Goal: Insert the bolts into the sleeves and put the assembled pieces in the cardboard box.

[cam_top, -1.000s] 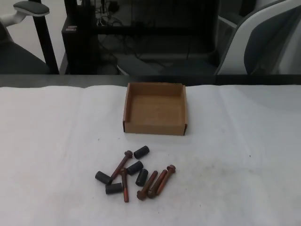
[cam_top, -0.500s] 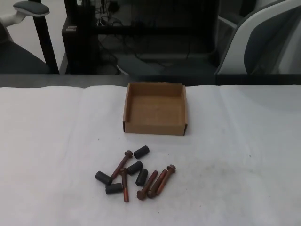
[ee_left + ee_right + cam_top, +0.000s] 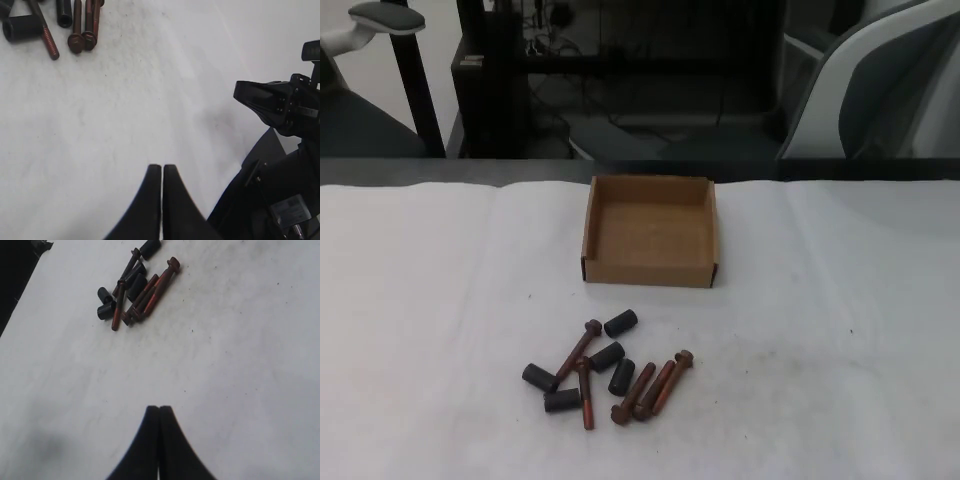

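Several rusty-brown bolts (image 3: 655, 388) and several short black sleeves (image 3: 607, 357) lie mixed in a loose pile on the white bench cover, near its front. Behind them stands an open cardboard box (image 3: 649, 271) with nothing inside. My left gripper (image 3: 162, 170) is shut with nothing in it, hovering over bare cover away from the bolts (image 3: 82, 30) and a sleeve (image 3: 21, 27). My right gripper (image 3: 159, 411) is also shut on nothing, some way short of the bolts (image 3: 150, 292) and sleeves (image 3: 105, 310).
The white cover (image 3: 840, 330) spreads wide on both sides of the pile. The other arm's black body (image 3: 280, 150) shows in the left wrist view. Chairs and dark frames stand beyond the bench's far edge (image 3: 440, 170).
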`<state>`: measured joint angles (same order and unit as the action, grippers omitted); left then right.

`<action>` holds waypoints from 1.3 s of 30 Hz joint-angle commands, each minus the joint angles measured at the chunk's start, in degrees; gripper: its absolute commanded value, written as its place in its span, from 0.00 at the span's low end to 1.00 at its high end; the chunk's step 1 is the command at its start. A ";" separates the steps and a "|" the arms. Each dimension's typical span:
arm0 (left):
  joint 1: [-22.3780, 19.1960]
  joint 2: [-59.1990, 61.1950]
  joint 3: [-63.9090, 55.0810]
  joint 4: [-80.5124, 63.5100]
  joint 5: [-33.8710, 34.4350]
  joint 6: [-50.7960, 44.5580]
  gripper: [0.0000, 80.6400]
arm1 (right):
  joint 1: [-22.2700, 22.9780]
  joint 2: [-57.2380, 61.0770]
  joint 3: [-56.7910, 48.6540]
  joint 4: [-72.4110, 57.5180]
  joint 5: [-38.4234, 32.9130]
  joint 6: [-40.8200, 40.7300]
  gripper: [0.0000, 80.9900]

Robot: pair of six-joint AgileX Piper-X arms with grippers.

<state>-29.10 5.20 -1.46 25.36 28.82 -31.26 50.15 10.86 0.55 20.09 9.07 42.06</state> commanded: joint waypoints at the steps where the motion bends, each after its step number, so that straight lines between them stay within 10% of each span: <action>1: -0.16 -0.19 0.07 -0.74 -0.52 -0.01 0.02 | 0.21 -0.32 -0.55 -0.17 -0.40 0.05 0.00; 39: -0.16 -0.09 0.03 -2.95 -7.50 -2.28 0.02 | 0.21 -0.32 -0.55 -1.08 -3.69 3.14 0.00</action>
<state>-29.10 5.28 -1.46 24.74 21.37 -31.54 50.15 10.86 0.55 20.09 7.77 43.54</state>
